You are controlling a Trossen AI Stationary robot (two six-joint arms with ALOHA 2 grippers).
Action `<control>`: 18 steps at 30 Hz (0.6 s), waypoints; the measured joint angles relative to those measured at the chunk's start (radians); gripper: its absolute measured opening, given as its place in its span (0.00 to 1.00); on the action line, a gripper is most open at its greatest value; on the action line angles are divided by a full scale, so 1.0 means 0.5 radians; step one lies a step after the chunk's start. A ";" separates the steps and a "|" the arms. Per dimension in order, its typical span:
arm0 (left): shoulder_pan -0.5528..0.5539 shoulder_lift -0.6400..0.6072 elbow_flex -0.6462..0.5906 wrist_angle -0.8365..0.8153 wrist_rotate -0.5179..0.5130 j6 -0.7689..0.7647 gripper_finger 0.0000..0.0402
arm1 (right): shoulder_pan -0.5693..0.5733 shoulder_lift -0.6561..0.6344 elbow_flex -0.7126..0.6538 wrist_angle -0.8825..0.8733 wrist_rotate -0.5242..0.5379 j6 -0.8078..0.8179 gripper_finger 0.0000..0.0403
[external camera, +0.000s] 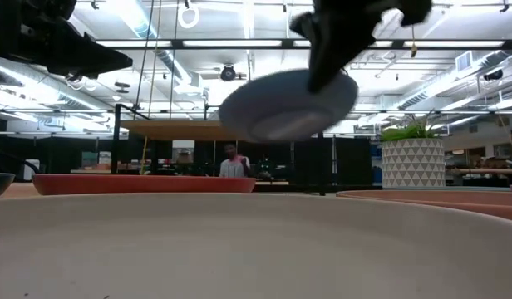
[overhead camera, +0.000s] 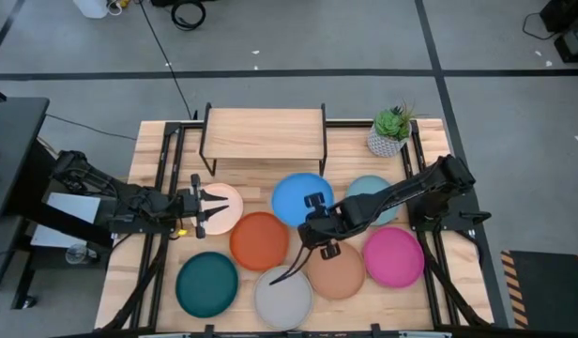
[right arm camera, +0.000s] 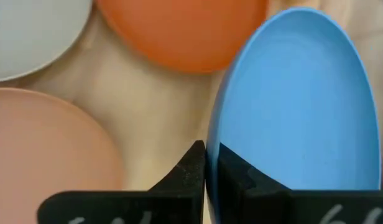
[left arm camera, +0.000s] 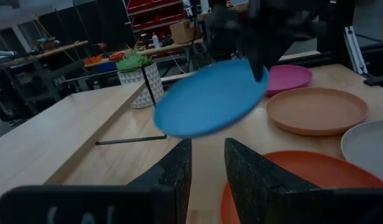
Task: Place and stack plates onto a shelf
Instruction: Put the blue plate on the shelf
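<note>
The blue plate (overhead camera: 298, 195) is lifted off the table and held by my right gripper (overhead camera: 315, 214), which is shut on its rim. It also shows in the low view (external camera: 281, 106), the left wrist view (left arm camera: 207, 99) and the right wrist view (right arm camera: 297, 106). My left gripper (overhead camera: 203, 208) is open and stands over the left part of the cream plate (overhead camera: 228, 208). The orange (overhead camera: 259, 240), dark teal (overhead camera: 206, 284), grey (overhead camera: 282, 299), salmon (overhead camera: 338, 272), magenta (overhead camera: 394, 255) and pale blue (overhead camera: 375, 192) plates lie flat on the table. The shelf (overhead camera: 264, 131) stands at the far edge. My right gripper pinches the blue plate's rim (right arm camera: 217, 163) between its two fingers, at the plate's near-right edge (overhead camera: 312, 218). The fingers (external camera: 329, 66) come at it from above. The plate is lifted clear of the table and slightly tilted (external camera: 239, 112).
A potted plant (overhead camera: 392, 131) stands to the right of the shelf. Black rails (overhead camera: 167, 160) run along both sides of the slatted table. In the low view a person (external camera: 233, 163) shows in the room behind. The shelf's board top (overhead camera: 264, 120) carries nothing.
</note>
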 joint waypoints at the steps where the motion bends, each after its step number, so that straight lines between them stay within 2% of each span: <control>1: 0.000 0.000 0.000 -0.003 0.000 0.000 0.25 | -0.010 0.000 0.043 -0.018 0.037 -0.044 0.06; 7: 0.000 0.000 0.000 -0.165 -0.069 -0.078 0.25 | -0.117 0.000 0.238 -0.013 0.197 -0.378 0.07; 12: 0.000 0.000 0.000 -0.275 -0.107 -0.243 0.25 | -0.281 0.000 0.276 0.059 0.194 -0.626 0.07; 18: 0.000 0.000 0.000 -0.277 -0.107 -0.328 0.25 | -0.582 0.014 0.275 0.125 0.144 -0.742 0.07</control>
